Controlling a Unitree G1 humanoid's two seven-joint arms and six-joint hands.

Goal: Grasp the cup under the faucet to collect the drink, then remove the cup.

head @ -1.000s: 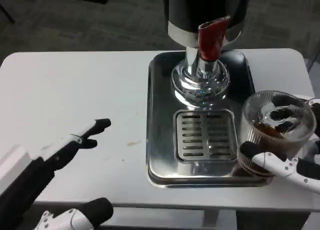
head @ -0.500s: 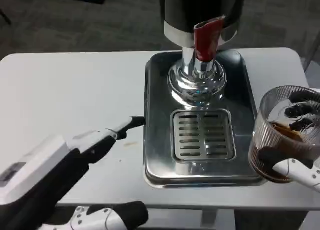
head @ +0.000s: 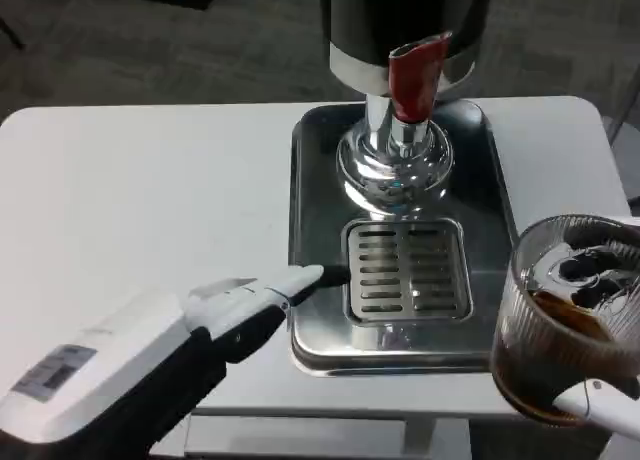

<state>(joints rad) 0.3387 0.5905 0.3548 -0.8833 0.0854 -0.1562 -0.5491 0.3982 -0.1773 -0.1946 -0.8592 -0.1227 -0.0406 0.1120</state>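
Now my right hand (head: 600,405) clamps its fingers on the filled cup (head: 570,315), clear of the faucet (head: 412,75); next, set it down. Left hand (head: 255,300) fingers extended, holding nothing.

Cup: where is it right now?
Head view, lower right: the ribbed glass cup with brown drink is held by the right robot hand, off the drip tray's right edge.

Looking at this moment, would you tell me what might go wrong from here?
1. The cup holds dark drink and is held by the right hand beyond the table edge; a slip or tilt could spill it onto the floor.
2. The left hand is in the air, well above the level of the steel tray; pushing on could nudge the dispenser.
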